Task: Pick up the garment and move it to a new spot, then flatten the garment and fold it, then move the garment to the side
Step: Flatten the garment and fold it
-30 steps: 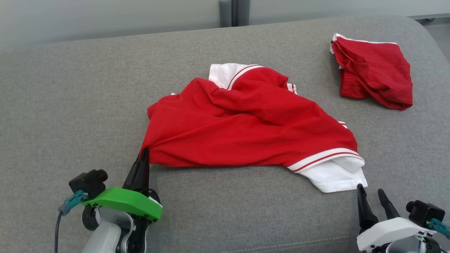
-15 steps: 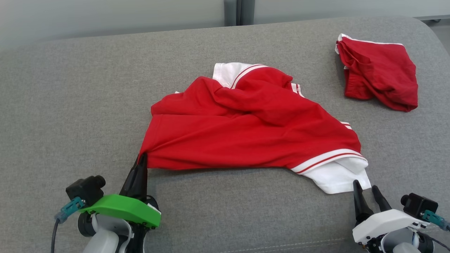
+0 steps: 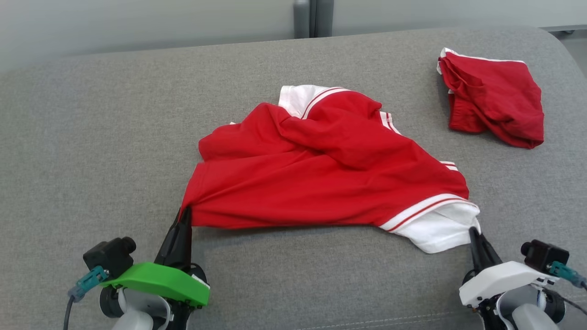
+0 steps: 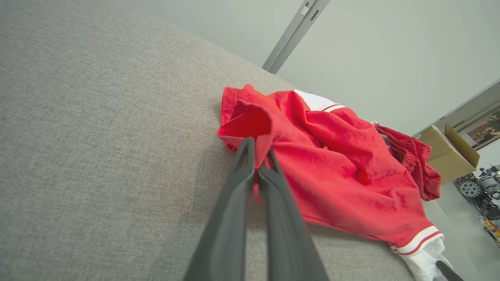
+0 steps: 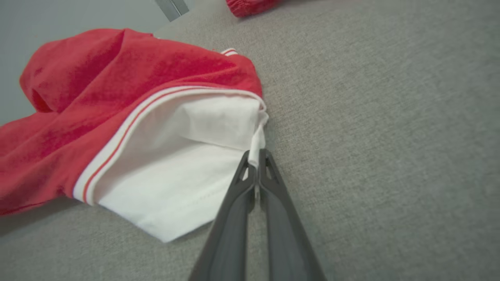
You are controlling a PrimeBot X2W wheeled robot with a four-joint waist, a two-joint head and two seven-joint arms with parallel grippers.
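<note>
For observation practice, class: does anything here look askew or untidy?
The red-and-white garment lies crumpled, bunched at its far side, its near corners pinched by the left gripper and right gripper. A second red garment sits rumpled beyond.

I count two garments on the grey cushion [image 3: 91, 137]. One is the red and white garment [image 3: 321, 183] across the middle, and one is a red bundle [image 3: 495, 101] near the far right corner. The first shows two white sleeve patches, one at the near right and one toward the far edge.

My own tools number two: my left gripper [image 3: 185, 211] by the near left edge and my right gripper [image 3: 473, 231] by the near right edge. Each has two dark fingers. Each wrist carries one black camera, the left camera [image 3: 110, 256] and the right camera [image 3: 543, 254], so two in all.

Beyond the cushion there is one grey post [image 3: 313, 18] and one cardboard box [image 4: 445, 156].
</note>
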